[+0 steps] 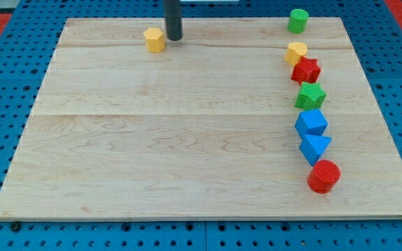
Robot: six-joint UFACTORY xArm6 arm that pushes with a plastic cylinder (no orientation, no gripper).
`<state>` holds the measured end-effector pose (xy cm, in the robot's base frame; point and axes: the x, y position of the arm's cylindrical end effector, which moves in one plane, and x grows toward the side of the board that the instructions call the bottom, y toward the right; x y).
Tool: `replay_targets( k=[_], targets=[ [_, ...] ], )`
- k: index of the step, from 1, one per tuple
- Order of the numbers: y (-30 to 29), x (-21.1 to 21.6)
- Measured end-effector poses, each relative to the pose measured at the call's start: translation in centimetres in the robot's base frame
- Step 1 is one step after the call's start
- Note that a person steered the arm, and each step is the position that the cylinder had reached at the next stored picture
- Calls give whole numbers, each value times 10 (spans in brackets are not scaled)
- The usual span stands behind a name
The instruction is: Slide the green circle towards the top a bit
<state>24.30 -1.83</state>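
at the table's (187, 160) top right: green circle (298, 20), far from my tip (174, 37).
no pincer shows; tip beside yellow block (155, 40). best to come beneath the circle, then push briefly upward.

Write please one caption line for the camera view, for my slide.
Dark rod's tip rests beside a yellow hexagonal block at the wooden board's top, far left of the green circular block.

Six other blocks (314, 95) on board (152, 139)
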Motion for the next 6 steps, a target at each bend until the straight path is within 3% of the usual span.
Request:
replay_targets(
  k=[1, 2, 3, 4, 6],
  targets=[
    [112, -3],
    [183, 19],
    [232, -12],
    [240, -51],
    [240, -52]
  ],
)
